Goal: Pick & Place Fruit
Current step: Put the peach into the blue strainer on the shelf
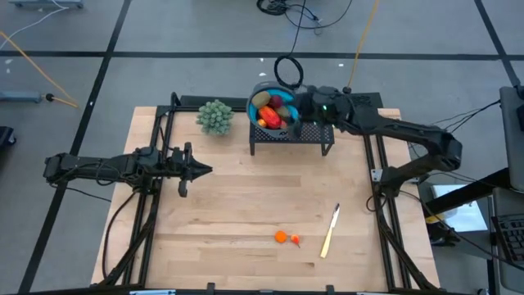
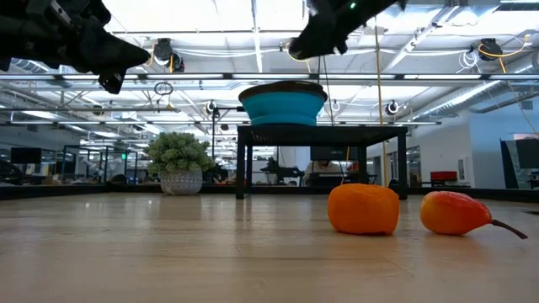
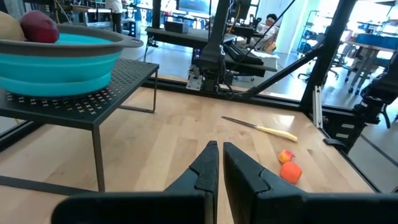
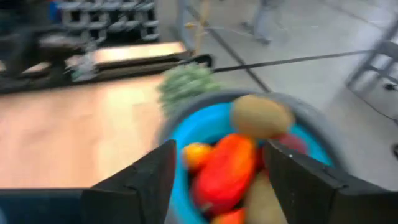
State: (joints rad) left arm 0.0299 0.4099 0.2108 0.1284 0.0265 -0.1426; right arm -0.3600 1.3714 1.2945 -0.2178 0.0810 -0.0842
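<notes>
Orange fruit (image 1: 286,238), two pieces, lie beside one knife (image 1: 329,231).

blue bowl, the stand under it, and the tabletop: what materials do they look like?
Round blue bowl with grey rim: probably soft matte plastic or silicone; the stepped wall suggests a collapsible type.
Black perforated stand: looks like painted sheet metal, with punched holes and thin straight legs.
Pale wooden tabletop: wood planks with visible grain and seams, low sheen.

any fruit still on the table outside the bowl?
Yes: two small orange pieces lie on the table, beside the knife.
</notes>
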